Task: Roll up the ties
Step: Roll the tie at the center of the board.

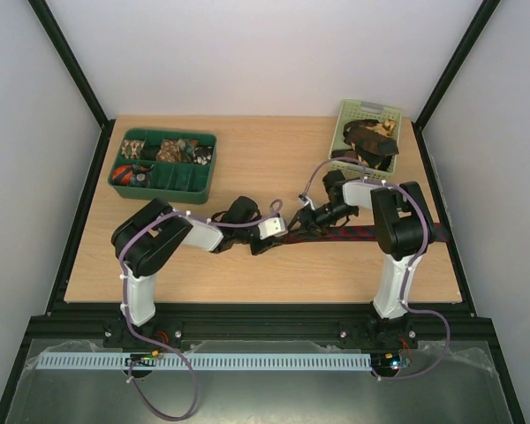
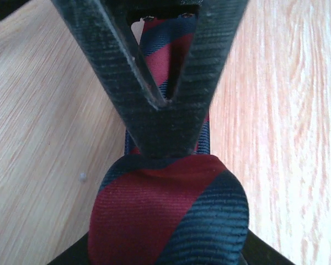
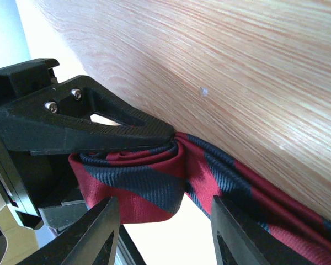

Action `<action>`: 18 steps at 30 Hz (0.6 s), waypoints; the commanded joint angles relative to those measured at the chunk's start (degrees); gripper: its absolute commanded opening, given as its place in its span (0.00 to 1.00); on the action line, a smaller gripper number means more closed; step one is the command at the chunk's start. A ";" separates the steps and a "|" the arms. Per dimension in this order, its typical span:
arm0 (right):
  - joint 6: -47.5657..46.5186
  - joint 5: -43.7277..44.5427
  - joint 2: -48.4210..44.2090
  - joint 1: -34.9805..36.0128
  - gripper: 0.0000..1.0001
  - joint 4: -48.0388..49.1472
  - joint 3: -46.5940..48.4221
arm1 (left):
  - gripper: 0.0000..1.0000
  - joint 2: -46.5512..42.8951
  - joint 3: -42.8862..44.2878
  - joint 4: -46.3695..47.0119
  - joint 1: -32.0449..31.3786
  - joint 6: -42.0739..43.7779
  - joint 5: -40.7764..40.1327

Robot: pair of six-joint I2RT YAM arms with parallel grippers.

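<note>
**Pinching the folded end of a striped tie**

The left gripper (image 2: 165, 141) is clenched on the doubled-over end of the red and navy striped tie (image 2: 171, 221). Its two fingers (image 2: 116, 83) stand apart, one on either side of the fold, with the thick folded cloth between them. That hold looks meant to keep the first turn from springing flat.

The right gripper (image 3: 164, 201) stands open, one finger on either side of the same fold and grasping nothing, so the fold depends on the left grip alone.

Both grippers meet near the middle of the table (image 1: 247, 168). The rest of the tie lies flat and straight along the wood toward the right edge, passing under the right arm (image 1: 397, 230). I judge it is laid out that way so it can be wound in without twisting.

More ties (image 1: 371, 141) lie heaped in the basket (image 1: 344, 119) at the far right corner. The tray (image 1: 208, 172) at the far left holds what look like rolled ones in some compartments. By that, this roll is barely begun: one fold is made and nearly all the length is yet to be wound.
</note>
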 commanded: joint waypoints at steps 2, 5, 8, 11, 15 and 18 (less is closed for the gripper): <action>2.64 1.54 -1.50 0.03 0.47 -2.24 0.86 | 0.32 5.01 2.01 -19.97 0.74 1.74 -5.70; 5.04 1.24 -0.92 0.73 0.47 0.68 0.92 | 0.32 4.38 1.50 -19.76 0.65 2.07 -5.32; 5.29 2.01 0.04 1.53 0.46 1.08 2.81 | 0.32 5.18 2.07 -20.34 0.65 2.04 -5.93; 3.71 2.01 -0.94 1.69 0.46 -0.71 3.71 | 0.32 4.51 1.22 -19.22 0.65 2.32 -5.84; 3.79 -1.51 -2.59 1.87 0.47 -1.54 2.58 | 0.32 4.66 1.24 -18.91 0.62 1.93 -6.50; 4.55 -0.90 -2.66 3.19 0.46 -0.55 2.21 | 0.32 5.16 1.31 -18.28 0.58 1.72 -6.70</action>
